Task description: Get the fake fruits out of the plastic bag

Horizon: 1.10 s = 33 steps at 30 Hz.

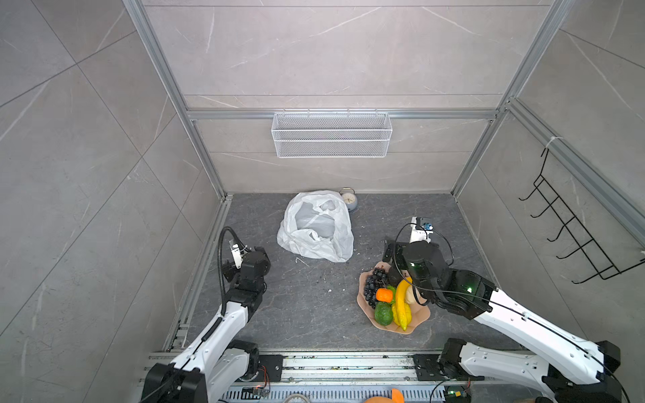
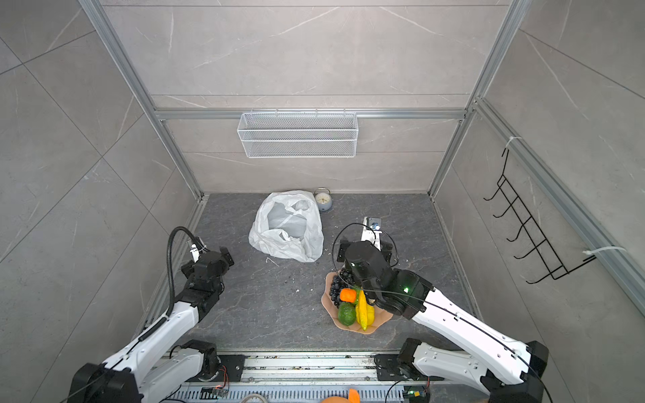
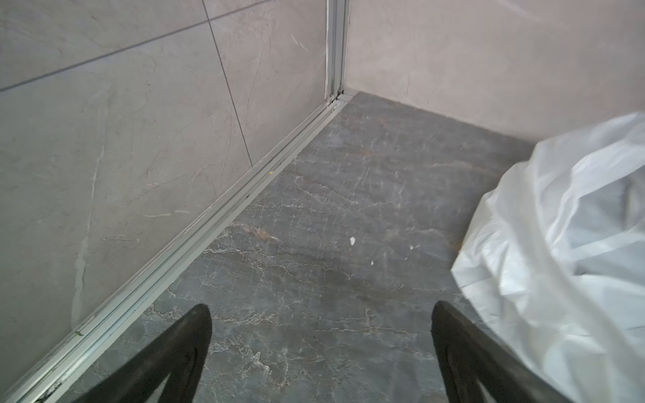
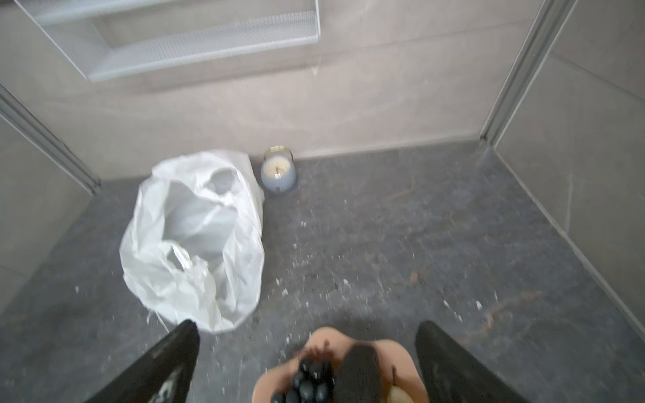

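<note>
Tabletop [image 1: 307, 307] under my two arms is a dark grey stone-look slab, matt, run through with thin pale veins and scattered with small white flecks. Pale marble-look panels wall it in on three sides, joined by ribbed aluminium rails. A long white wire-mesh basket [image 1: 331, 134] hangs on the back wall. A black wire hook rack [image 1: 572, 230] hangs on the right wall.

The plastic bag [image 1: 316, 226] sits near the back wall, mid-tabletop. It is thin, white, translucent and heavily crinkled, slumped with its mouth gaping upward, and I see only white folds inside. A small round grey-blue alarm clock [image 1: 349, 199] stands just beside its far right edge.

The fake fruits [image 1: 399, 314] lie apart from the bag, heaped in a peach-pink scalloped bowl [image 1: 420, 319] at front right. I can make out a dark purple grape bunch [image 1: 373, 284] of glossy beads, a pebbled orange one [image 1: 384, 295], a dull green one [image 1: 383, 313], smooth yellow bananas [image 1: 404, 296] and a beige one [image 1: 412, 297] mostly behind my arm.

My left fingers [image 3: 181, 349], black and tapered, are spread wide over bare tabletop at the left, holding nothing, with the bag off to one side. My right fingers [image 4: 167, 363] are spread wide too, above the bowl's far end with the grapes below, gripping nothing.
</note>
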Each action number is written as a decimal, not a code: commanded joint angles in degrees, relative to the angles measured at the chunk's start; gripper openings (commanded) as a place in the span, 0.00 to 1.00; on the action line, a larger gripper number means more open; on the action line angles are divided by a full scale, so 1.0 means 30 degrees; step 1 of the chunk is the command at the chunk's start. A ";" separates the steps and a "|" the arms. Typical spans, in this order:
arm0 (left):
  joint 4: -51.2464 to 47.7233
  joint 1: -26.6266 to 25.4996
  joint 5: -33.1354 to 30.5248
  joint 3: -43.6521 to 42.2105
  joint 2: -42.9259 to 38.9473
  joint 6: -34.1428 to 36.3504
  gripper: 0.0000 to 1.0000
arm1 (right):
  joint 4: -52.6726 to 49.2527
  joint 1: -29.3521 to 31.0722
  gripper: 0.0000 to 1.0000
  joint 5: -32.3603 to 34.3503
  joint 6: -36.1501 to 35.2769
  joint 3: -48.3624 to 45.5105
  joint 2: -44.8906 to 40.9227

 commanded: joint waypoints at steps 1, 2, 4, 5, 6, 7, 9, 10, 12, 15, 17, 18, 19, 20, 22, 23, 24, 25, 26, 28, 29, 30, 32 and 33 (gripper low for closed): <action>0.4994 0.0607 -0.0062 -0.0277 0.1460 0.3009 1.00 | 0.8134 -0.0657 1.00 0.2135 -0.5684 -0.2755 -0.1615; 0.5828 0.0886 0.0637 -0.0476 0.2075 0.3704 1.00 | 0.9382 -0.1139 1.00 0.2158 -0.6769 -0.3201 -0.1501; 0.7562 0.1165 0.1248 -0.0761 0.3239 0.5188 1.00 | 0.8936 -0.2465 1.00 0.2700 -0.7379 -0.2828 -0.0621; 0.8174 0.1210 0.1417 -0.0824 0.3721 0.5763 1.00 | 0.8531 -0.3063 1.00 0.2835 -0.7458 -0.2585 -0.0158; 0.8726 0.1284 0.1710 -0.0879 0.4165 0.6243 1.00 | 0.8099 -0.3811 1.00 0.2692 -0.7533 -0.2359 0.0350; 0.9301 0.1421 0.2096 -0.0945 0.4564 0.6367 1.00 | 0.7948 -0.4517 1.00 0.2563 -0.7758 -0.2333 0.0841; 0.9427 0.2185 0.4116 -0.1017 0.5067 0.5466 1.00 | 0.7945 -0.5840 1.00 0.2413 -0.7847 -0.2475 0.1516; 1.0046 0.2426 0.4635 -0.1123 0.5515 0.5478 1.00 | 0.7977 -0.6551 1.00 0.2105 -0.7836 -0.2668 0.1720; 1.0840 0.2751 0.4946 -0.1226 0.6472 0.5239 1.00 | 0.7943 -0.8108 1.00 0.1354 -0.7928 -0.3157 0.2059; 1.2725 0.3078 0.6262 -0.1593 0.7995 0.5308 1.00 | 0.8085 -1.0381 1.00 0.0197 -0.7876 -0.4033 0.2758; 1.2228 0.3276 0.6771 -0.1243 0.8321 0.5291 1.00 | 0.8553 -1.1593 1.00 -0.0329 -0.7181 -0.4756 0.3460; 1.1416 0.3546 0.7097 -0.0996 0.8181 0.5002 1.00 | 0.9361 -1.1882 1.00 -0.0200 -0.7042 -0.5274 0.3811; 1.1900 0.3748 0.7190 -0.1000 0.8410 0.4935 1.00 | 1.0408 -1.2015 1.00 0.0727 -0.6775 -0.5967 0.4297; 1.1384 0.3789 0.7279 -0.0782 0.8401 0.4861 1.00 | 1.1338 -1.2138 1.00 0.1407 -0.6799 -0.6564 0.4748; 1.0956 0.4003 0.7634 -0.0430 0.8590 0.4764 1.00 | 1.3125 -1.2330 1.00 0.1579 -0.7345 -0.7474 0.5415; 1.0416 0.4095 0.7793 -0.0160 0.8631 0.4673 1.00 | 1.4041 -1.2350 1.00 0.1497 -0.7627 -0.7945 0.5609; 1.0392 0.4184 0.7953 -0.0180 0.8589 0.4661 1.00 | 1.4615 -1.2522 1.00 0.1361 -0.7385 -0.8296 0.5752; 1.0440 0.4184 0.7944 -0.0181 0.8630 0.4661 1.00 | 1.4528 -1.2875 1.00 0.0814 -0.6624 -0.8469 0.5770; 1.0420 0.4197 0.7936 -0.0182 0.8632 0.4653 1.00 | 1.4710 -1.3235 1.00 0.0103 -0.6176 -0.8707 0.5755; 1.0416 0.4192 0.7942 -0.0212 0.8603 0.4632 1.00 | 1.6013 -1.3863 1.00 -0.1036 -0.5738 -0.9515 0.5972; 1.0425 0.4198 0.7936 -0.0210 0.8599 0.4665 1.00 | 1.6415 -1.4142 1.00 -0.1578 -0.5578 -0.9776 0.6065; 1.0431 0.4192 0.7943 -0.0210 0.8575 0.4662 1.00 | 1.6716 -1.4506 1.00 -0.2515 -0.5236 -0.9972 0.6090; 1.0437 0.4192 0.7937 -0.0210 0.8573 0.4667 1.00 | 1.7168 -1.5027 1.00 -0.5043 -0.5614 -1.0199 0.6092; 1.0438 0.4178 0.7921 -0.0214 0.8573 0.4661 1.00 | 1.7450 -1.5152 1.00 -0.6065 -0.5996 -1.0264 0.6091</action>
